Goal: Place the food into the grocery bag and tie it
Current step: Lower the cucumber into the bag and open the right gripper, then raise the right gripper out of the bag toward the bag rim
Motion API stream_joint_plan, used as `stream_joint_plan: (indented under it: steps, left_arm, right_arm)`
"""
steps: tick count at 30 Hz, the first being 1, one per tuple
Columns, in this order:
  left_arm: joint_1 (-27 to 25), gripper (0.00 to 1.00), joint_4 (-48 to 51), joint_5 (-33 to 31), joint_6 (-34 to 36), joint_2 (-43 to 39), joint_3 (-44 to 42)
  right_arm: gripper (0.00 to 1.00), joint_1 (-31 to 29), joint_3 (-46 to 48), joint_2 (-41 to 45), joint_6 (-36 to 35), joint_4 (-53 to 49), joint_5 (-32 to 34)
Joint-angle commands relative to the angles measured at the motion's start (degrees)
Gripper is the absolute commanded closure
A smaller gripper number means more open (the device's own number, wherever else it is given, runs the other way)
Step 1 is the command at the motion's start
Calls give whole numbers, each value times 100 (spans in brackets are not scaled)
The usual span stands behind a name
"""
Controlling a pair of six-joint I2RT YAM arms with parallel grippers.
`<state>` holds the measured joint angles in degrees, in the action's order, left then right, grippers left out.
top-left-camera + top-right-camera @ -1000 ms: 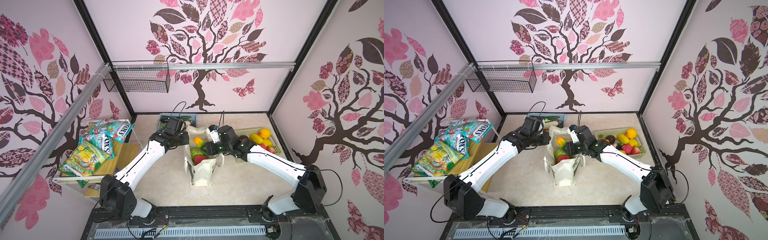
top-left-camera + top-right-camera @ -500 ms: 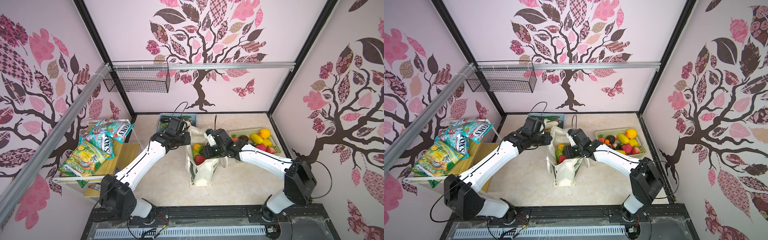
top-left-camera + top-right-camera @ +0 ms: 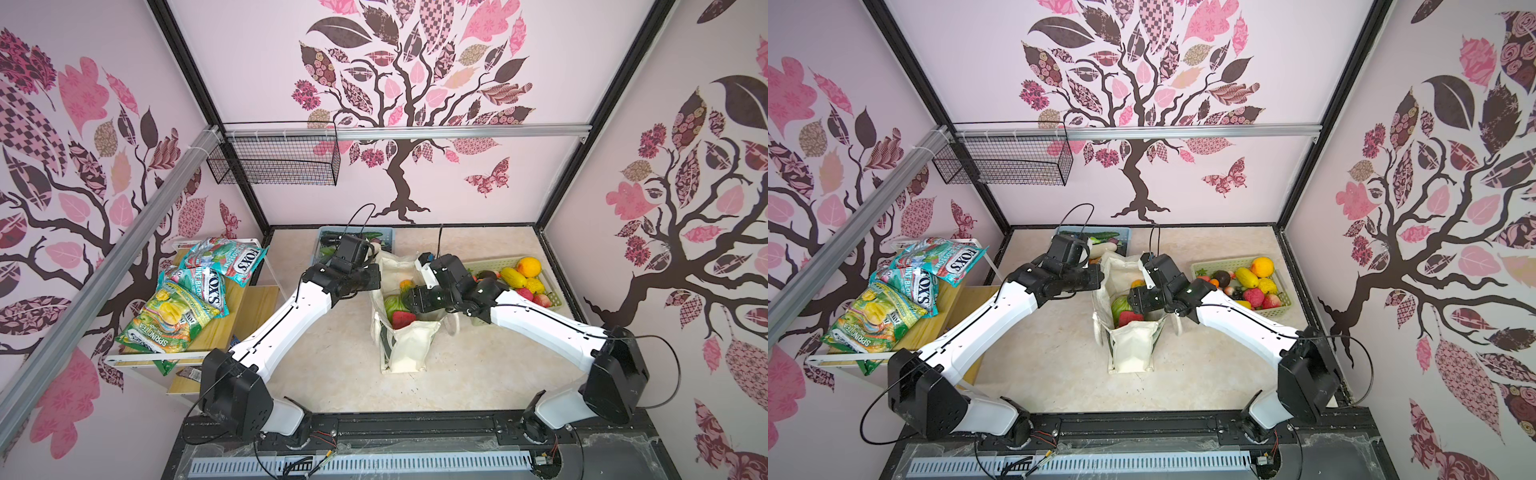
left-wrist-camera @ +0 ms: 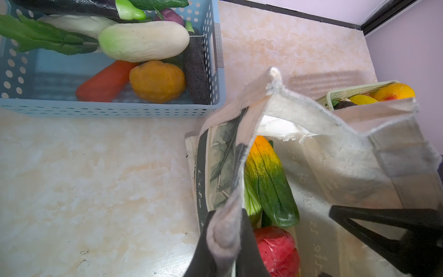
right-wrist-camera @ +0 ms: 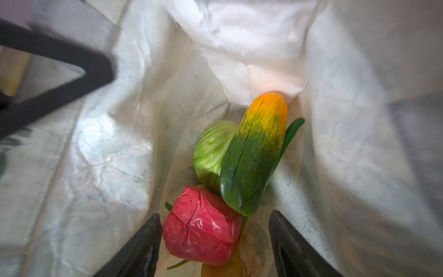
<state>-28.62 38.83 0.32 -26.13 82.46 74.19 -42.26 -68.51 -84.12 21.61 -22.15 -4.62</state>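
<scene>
right claw cropped, grocery bag wall blurred

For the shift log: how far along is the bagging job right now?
Done: a red pepper, cabbage and green-orange fruit lie in the grocery bag. In hand: the left gripper pinches the bag's rim; the right gripper hangs open above the pepper. Left: food in the blue basket and green basket, then tying.

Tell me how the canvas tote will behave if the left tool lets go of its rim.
Probably floppy: the canvas tote creases and droops at the rim where the left tool pinches it, so the mouth would likely slump partly shut. Toppling seems unlikely: the cabbage, green-and-orange fruit and red fruit sit low inside, weighting the base.
</scene>
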Motion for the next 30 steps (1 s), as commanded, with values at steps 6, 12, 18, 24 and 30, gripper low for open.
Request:
stream_joint_plan:
  steps: [6, 12, 18, 24, 30]
  left_arm:
    - [-16, 100, -95, -73, -14, -166, 39]
    - [-16, 100, -104, -154, -24, -299, -89]
    - [-12, 100, -95, -171, -31, -352, -116]
    - [-13, 100, -45, -217, -2, -377, -75]
    - [-12, 100, -25, -233, 2, -352, -56]
  right_arm:
    - [27, 59, -796, 667, -60, -863, 938]
    - [29, 552, -941, 1036, -59, -1333, 1454]
    - [31, 1000, -741, 1240, -217, -1535, 1850]
    - [34, 1104, -448, 1146, -209, -1468, 1782]
    - [34, 1111, -230, 995, -202, -1319, 1575]
